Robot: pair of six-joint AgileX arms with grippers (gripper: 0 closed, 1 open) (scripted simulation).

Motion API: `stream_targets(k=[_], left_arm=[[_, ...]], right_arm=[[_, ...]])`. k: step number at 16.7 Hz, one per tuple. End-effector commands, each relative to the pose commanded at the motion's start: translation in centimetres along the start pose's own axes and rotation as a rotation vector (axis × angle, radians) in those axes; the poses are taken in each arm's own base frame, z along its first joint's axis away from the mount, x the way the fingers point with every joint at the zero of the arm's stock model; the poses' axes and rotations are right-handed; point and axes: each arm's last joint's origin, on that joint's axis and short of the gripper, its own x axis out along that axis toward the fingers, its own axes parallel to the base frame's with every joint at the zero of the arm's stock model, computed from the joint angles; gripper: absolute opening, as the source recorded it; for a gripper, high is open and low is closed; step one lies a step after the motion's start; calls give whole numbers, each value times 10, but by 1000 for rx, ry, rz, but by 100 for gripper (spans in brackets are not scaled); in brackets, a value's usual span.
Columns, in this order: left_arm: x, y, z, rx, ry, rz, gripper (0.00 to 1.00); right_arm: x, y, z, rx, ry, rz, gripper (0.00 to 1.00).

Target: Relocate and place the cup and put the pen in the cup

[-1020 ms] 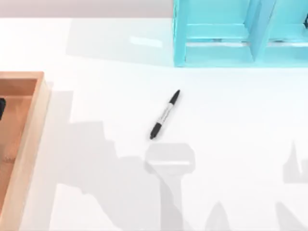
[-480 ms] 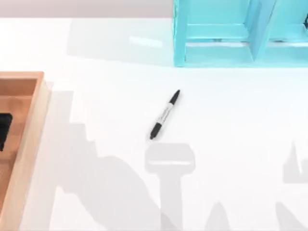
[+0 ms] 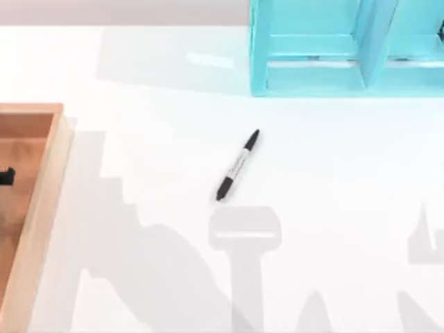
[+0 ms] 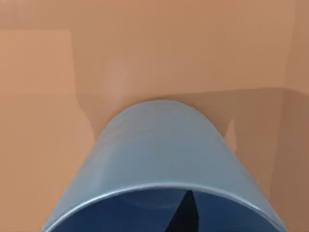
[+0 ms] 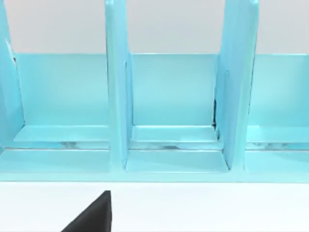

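Cup (image 4: 159, 154) in blue, seen close in the left wrist view, standing upright on the brown wooden floor of the tray (image 4: 38, 96), its round rim toward the camera. A dark fingertip (image 4: 186, 215) of the left gripper shows inside the rim; whether the fingers are open or closed on the cup cannot be told. In the top view the wooden tray (image 3: 52, 173) sits at the table's left edge, with a small black part of the left arm (image 3: 7, 176) above its floor. Pen (image 3: 238, 165) lies flat and diagonal near the middle of the white table (image 3: 347, 173), well apart from the tray. Turquoise shelf unit (image 3: 312, 55) stands at the far right. The right wrist view faces the shelf's compartments (image 5: 171, 96); a black finger (image 5: 94, 215) of the right gripper shows, its opening cannot be told.
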Motion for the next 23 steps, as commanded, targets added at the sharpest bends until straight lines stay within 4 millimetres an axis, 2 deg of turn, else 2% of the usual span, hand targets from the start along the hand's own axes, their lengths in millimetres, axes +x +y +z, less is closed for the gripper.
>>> stream_targets(k=[4, 5, 15, 19, 21, 23], left_arm=[[0, 0, 0, 0, 0, 0, 2], [0, 0, 0, 0, 0, 0, 0], [-5, 0, 1, -8, -8, 4, 0], [-41, -8, 15, -66, -59, 24, 0], [-63, -27, 23, -82, -70, 22, 0], [-83, -54, 27, -79, -65, 13, 0]], right_arm=[[0, 0, 0, 0, 0, 0, 100], [0, 0, 0, 0, 0, 0, 100], [0, 0, 0, 0, 0, 0, 100], [0, 0, 0, 0, 0, 0, 100], [0, 0, 0, 0, 0, 0, 100], [0, 0, 0, 0, 0, 0, 100]])
